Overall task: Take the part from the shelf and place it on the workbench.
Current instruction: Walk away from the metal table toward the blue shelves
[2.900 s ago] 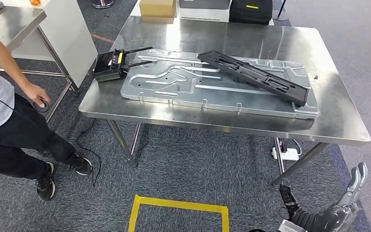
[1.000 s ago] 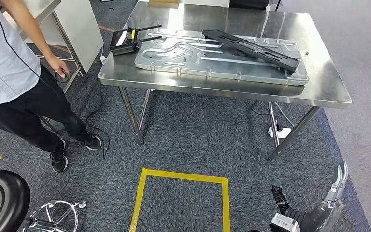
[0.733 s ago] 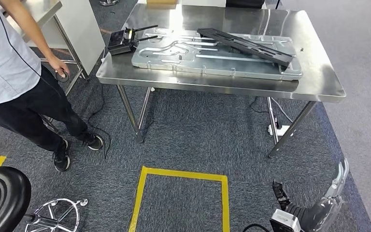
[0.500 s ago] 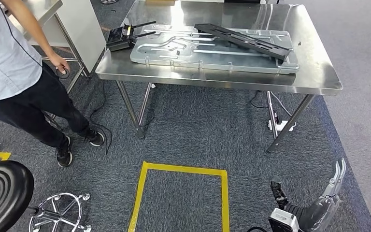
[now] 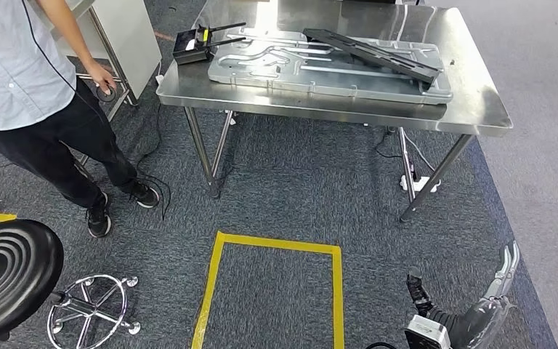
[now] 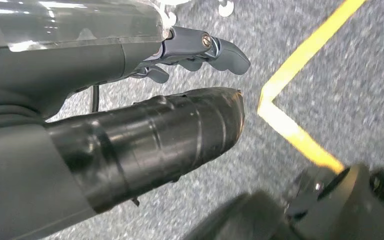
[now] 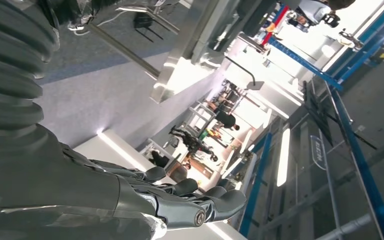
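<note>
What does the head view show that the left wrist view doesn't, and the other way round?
Head view alone: the workbench carrying a stamped metal panel with the long black part lying across it, a person beside it, a stool, and the right hand with its fingers pointing upward. Left wrist view alone: the left hand, holding nothing. Both share the grey carpet and the yellow tape.

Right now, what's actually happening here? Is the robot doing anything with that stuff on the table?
Not at the moment. Its right hand is beside it, fingers pointing upward, holding nothing, well short of the steel workbench. A long black part already lies across a grey metal panel there. A person stands by the bench's left end.
</note>
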Motion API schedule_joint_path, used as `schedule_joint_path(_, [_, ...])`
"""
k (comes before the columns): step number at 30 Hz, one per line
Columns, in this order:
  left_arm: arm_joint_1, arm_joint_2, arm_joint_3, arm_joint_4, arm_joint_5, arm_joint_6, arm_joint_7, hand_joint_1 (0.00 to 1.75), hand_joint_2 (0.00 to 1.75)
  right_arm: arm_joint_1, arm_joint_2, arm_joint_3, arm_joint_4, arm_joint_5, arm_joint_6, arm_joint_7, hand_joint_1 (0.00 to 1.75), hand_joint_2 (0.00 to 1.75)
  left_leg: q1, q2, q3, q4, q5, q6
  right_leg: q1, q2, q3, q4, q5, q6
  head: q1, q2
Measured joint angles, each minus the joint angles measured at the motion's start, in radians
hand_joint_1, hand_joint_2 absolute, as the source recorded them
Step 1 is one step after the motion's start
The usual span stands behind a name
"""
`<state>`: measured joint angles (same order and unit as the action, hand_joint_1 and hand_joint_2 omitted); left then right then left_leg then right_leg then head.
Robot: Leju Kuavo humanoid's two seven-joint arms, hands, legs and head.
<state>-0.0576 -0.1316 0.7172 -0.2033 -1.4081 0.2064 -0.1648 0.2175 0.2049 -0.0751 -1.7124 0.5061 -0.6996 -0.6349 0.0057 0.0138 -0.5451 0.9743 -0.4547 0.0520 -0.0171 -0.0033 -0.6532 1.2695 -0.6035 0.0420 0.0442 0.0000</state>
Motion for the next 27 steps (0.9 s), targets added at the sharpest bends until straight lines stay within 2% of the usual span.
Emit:
schedule_joint_path(1, [0.000,0.000,0.001,0.000,0.000,0.000,0.000,0.00,0.00,0.000,0.000,0.000,0.001,-0.002,0.000,0.000,0.00,1.75,0.001,0.000,-0.010,0.006,0.004,-0.003,-0.002,0.000,0.040,-0.052,0.027,0.001,0.000,0.000])
schedule_joint_path(3, [0.000,-0.001,0.004,0.000,0.000,0.001,0.000,0.00,0.00,0.000,0.000,0.000,0.001,-0.006,0.000,0.000,0.00,1.75,0.001,-0.001,-0.026,0.021,0.009,-0.010,-0.003,0.000,0.134,-0.195,0.066,-0.003,0.000,0.000])
schedule_joint_path(4, [0.000,-0.001,0.006,0.000,0.000,0.001,0.000,0.00,0.00,0.000,0.000,0.000,0.002,-0.007,0.000,0.001,0.00,1.75,0.000,-0.002,-0.032,0.028,0.011,-0.015,-0.001,0.001,0.162,-0.244,0.075,-0.008,0.000,0.000])
schedule_joint_path(5, [-0.001,-0.001,0.007,0.000,0.000,0.002,0.000,0.00,0.00,0.000,0.000,0.000,0.003,-0.008,0.000,0.003,0.00,1.75,-0.001,-0.002,-0.037,0.033,0.014,-0.021,0.001,0.002,0.172,-0.267,0.075,-0.015,0.000,0.000])
schedule_joint_path(6, [-0.001,-0.001,0.009,0.000,0.000,0.003,0.001,0.00,0.00,0.000,0.000,0.000,0.005,-0.008,0.000,0.005,0.00,1.75,-0.002,-0.003,-0.040,0.034,0.019,-0.029,0.005,0.003,0.168,-0.268,0.076,-0.022,0.000,0.000])
schedule_joint_path(8, [0.000,0.000,0.011,0.000,0.000,0.003,0.001,0.00,0.00,-0.001,0.000,0.000,0.010,-0.007,0.000,0.012,0.00,1.75,-0.001,-0.004,-0.048,0.039,0.019,-0.043,0.002,0.003,0.157,-0.273,0.085,-0.039,-0.001,0.000])
schedule_joint_path(9, [0.000,0.000,0.011,0.000,0.000,0.003,0.001,0.00,0.00,-0.001,0.000,0.000,0.013,-0.007,0.000,0.014,0.00,1.75,0.001,-0.004,-0.057,0.056,0.000,-0.049,0.000,0.002,0.150,-0.275,0.093,-0.048,-0.001,0.000])
schedule_joint_path(10, [0.001,0.000,0.012,0.000,0.000,0.004,0.002,0.00,0.00,-0.001,0.000,0.000,0.015,-0.005,0.000,0.016,0.00,1.75,0.002,-0.005,-0.072,0.091,-0.034,-0.055,-0.002,0.001,0.142,-0.277,0.102,-0.057,-0.001,0.000])
schedule_joint_path(12, [0.001,0.000,0.012,0.000,0.000,0.004,0.002,0.00,0.00,-0.003,0.000,0.000,0.024,0.003,0.000,0.031,0.00,1.75,0.004,-0.006,-0.114,0.213,-0.125,-0.062,0.000,-0.001,0.120,-0.276,0.118,-0.066,-0.002,0.000])
schedule_joint_path(13, [0.001,0.000,0.012,0.000,0.000,0.004,0.002,0.00,0.00,-0.005,0.000,-0.001,0.034,0.011,0.000,0.046,0.00,1.75,0.005,-0.006,-0.130,0.273,-0.155,-0.065,0.002,-0.001,0.109,-0.275,0.126,-0.067,-0.002,0.000])
schedule_joint_path(14, [0.001,0.000,0.012,0.000,0.000,0.003,0.002,0.00,0.00,-0.009,-0.001,-0.003,0.053,0.018,0.000,0.064,0.00,1.75,0.005,-0.006,-0.135,0.310,-0.166,-0.065,0.003,-0.001,0.098,-0.273,0.133,-0.066,-0.002,0.000])
schedule_joint_path(15, [0.001,0.000,0.012,0.000,0.000,0.003,0.002,0.00,0.00,-0.015,-0.002,-0.007,0.077,0.024,0.000,0.079,0.00,1.75,0.005,-0.006,-0.124,0.315,-0.158,-0.065,0.005,-0.001,0.089,-0.272,0.140,-0.065,-0.002,0.000])
schedule_joint_path(17, [0.001,0.000,0.012,0.000,-0.001,0.003,0.002,0.00,0.00,-0.024,-0.003,-0.016,0.114,0.028,0.000,0.093,0.00,1.75,0.005,-0.006,-0.096,0.289,-0.132,-0.062,0.006,-0.001,0.078,-0.269,0.147,-0.064,-0.002,0.000])
schedule_joint_path(20, [0.001,0.000,0.012,0.000,-0.001,0.003,0.002,0.00,0.00,-0.027,-0.004,-0.019,0.125,0.028,0.000,0.093,0.00,1.75,0.005,-0.006,-0.081,0.269,-0.121,-0.061,0.006,-0.001,0.075,-0.268,0.148,-0.063,-0.002,0.000])
schedule_joint_path(22, [0.001,0.000,0.012,0.000,-0.001,0.003,0.002,0.00,0.00,-0.036,-0.005,-0.035,0.160,0.027,0.000,0.084,0.00,1.75,0.005,-0.006,-0.016,0.170,-0.090,-0.055,0.007,-0.001,0.069,-0.265,0.152,-0.060,-0.002,0.000])
schedule_joint_path(24, [-0.001,0.000,0.012,0.000,-0.003,0.003,0.002,0.00,0.00,-0.097,-0.015,-0.133,0.355,0.107,0.000,0.083,0.00,1.75,-0.001,-0.007,0.056,0.041,-0.064,-0.037,0.009,-0.001,0.061,-0.265,0.169,-0.042,-0.002,0.000])
schedule_joint_path(26, [-0.002,0.000,0.012,0.000,-0.004,0.003,0.005,0.00,0.00,-0.170,-0.034,-0.282,0.613,0.238,-0.001,0.091,0.00,1.75,-0.002,-0.009,0.066,-0.009,-0.050,-0.015,0.009,-0.001,0.053,-0.259,0.173,-0.021,-0.001,0.000])
schedule_joint_path(27, [-0.002,-0.001,0.013,0.000,-0.004,0.003,0.006,0.00,0.00,-0.186,-0.044,-0.347,0.704,0.281,-0.001,0.095,0.00,1.75,0.001,-0.010,0.060,-0.016,-0.038,-0.007,0.009,-0.001,0.043,-0.238,0.150,-0.015,-0.001,0.000])
